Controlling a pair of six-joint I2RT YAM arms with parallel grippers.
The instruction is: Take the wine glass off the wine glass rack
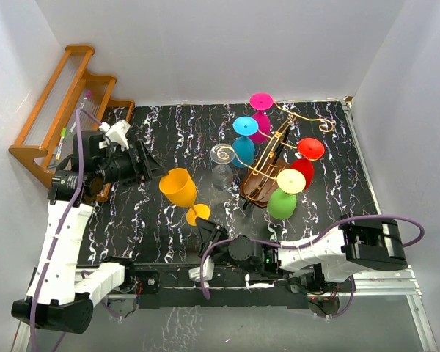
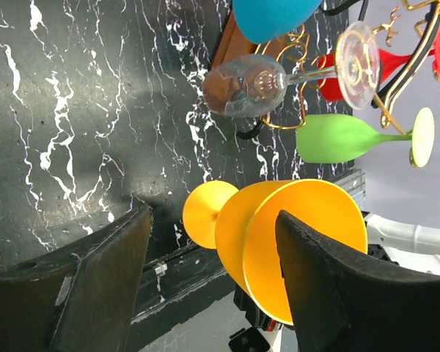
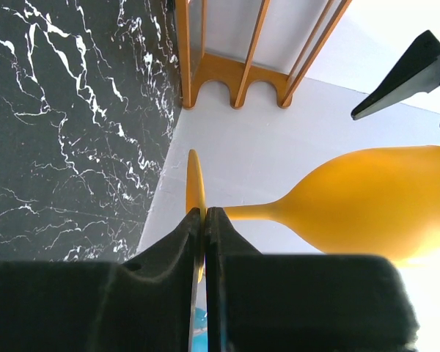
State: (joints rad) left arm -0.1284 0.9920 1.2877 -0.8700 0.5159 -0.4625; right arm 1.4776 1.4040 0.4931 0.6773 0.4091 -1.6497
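An orange wine glass (image 1: pixel 178 187) is held off the table, tilted, left of the violin-shaped wooden rack (image 1: pixel 268 165) with gold wire arms. My right gripper (image 1: pixel 204 229) is shut on the glass's flat foot (image 3: pixel 193 187); its bowl (image 3: pixel 374 198) points away to the right in the right wrist view. My left gripper (image 1: pixel 148 169) is open beside the bowl. In the left wrist view only the bowl's left side lies between the spread fingers (image 2: pixel 110 271), and the right one reaches over its mouth. The rack still holds pink (image 1: pixel 261 103), blue (image 1: pixel 245 126), clear (image 1: pixel 221 155), red (image 1: pixel 310 149) and green (image 1: pixel 282 204) glasses.
An orange-brown stepped wooden shelf (image 1: pixel 59 125) stands at the far left against the wall, and shows in the right wrist view (image 3: pixel 235 51). White walls close in the black marbled table (image 1: pixel 169 132) on three sides.
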